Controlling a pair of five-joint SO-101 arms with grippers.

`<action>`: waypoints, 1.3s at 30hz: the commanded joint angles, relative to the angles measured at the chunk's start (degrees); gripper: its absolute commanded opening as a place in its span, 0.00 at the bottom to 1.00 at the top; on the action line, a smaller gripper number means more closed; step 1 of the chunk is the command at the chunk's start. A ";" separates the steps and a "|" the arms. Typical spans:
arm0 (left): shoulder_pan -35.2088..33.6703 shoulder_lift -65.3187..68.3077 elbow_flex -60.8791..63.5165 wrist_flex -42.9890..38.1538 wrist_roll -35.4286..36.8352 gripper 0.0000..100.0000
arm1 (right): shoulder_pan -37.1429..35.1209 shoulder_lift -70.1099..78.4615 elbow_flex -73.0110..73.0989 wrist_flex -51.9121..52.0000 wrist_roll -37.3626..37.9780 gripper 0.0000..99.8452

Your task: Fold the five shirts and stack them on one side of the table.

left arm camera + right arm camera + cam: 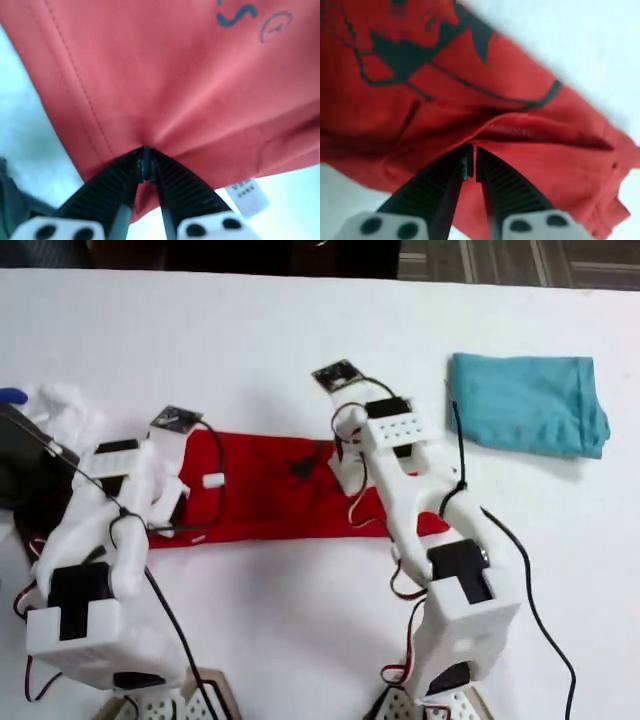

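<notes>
l claw [145, 166], r claw [470, 161], red shirt [270, 495] btwn tips

White table [300, 330], with dark floor [480, 260] beyond its far edge.

High view: your arms cover parts of red shirt [265, 490]; its right end sits mostly under right arm [420, 500]. At left edge, dark cloth [15, 475] cut off by frame; you can't tell what it or white cloth [62, 405] beside it is. Left wrist view: tag [248, 195] print too blurred to read.
</notes>
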 commanded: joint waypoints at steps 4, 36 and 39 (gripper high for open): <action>-0.44 0.62 0.13 -2.64 0.44 0.03 | -0.57 0.13 -2.64 -9.54 -6.59 0.02; -0.44 0.62 0.13 -2.64 0.44 0.03 | -4.79 1.01 -2.29 -2.86 -4.57 0.02; -0.44 0.62 0.13 -2.64 0.44 0.03 | -4.79 3.03 -2.29 -6.29 -5.01 0.02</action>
